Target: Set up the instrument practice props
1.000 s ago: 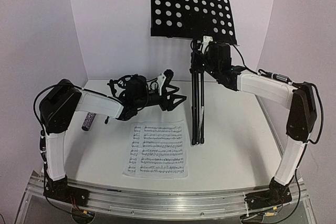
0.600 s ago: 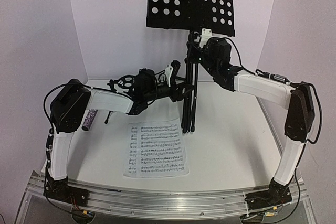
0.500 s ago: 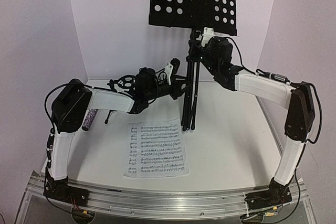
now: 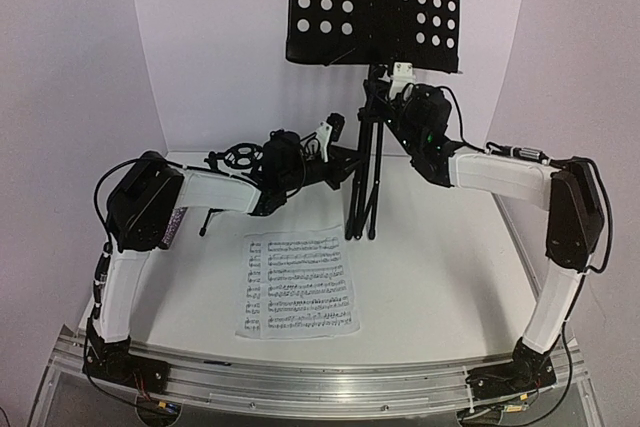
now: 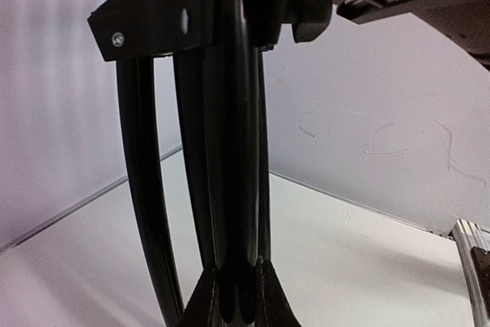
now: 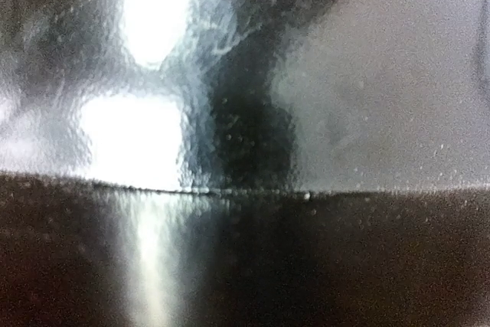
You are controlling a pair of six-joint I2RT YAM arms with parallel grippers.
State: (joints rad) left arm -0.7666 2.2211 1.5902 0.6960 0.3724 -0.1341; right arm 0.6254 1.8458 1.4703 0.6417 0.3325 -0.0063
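The black music stand stands upright at the back middle, its perforated tray (image 4: 372,7) on top and its legs (image 4: 360,212) folded together. My right gripper (image 4: 385,87) is shut on the pole just under the tray. The tray's shiny black back (image 6: 306,74) fills the right wrist view and hides the fingers. My left gripper (image 5: 237,304) is shut on one folded leg (image 5: 239,151); in the top view the left gripper (image 4: 348,161) meets the stand at mid-height. Two overlapping sheet-music pages lie flat in front. The mic stand's ring (image 4: 236,157) shows behind my left forearm. The purple microphone (image 4: 172,227) is mostly hidden by the left arm.
White walls close the table at the back and both sides. The right half of the table (image 4: 440,267) is bare white surface. An aluminium rail (image 4: 320,377) runs along the near edge between the arm bases.
The stand stayed upright and its legs shifted slightly left, tray rising. My left arm reached right to the stand and its jaws closed on a leg. The right grip stayed.
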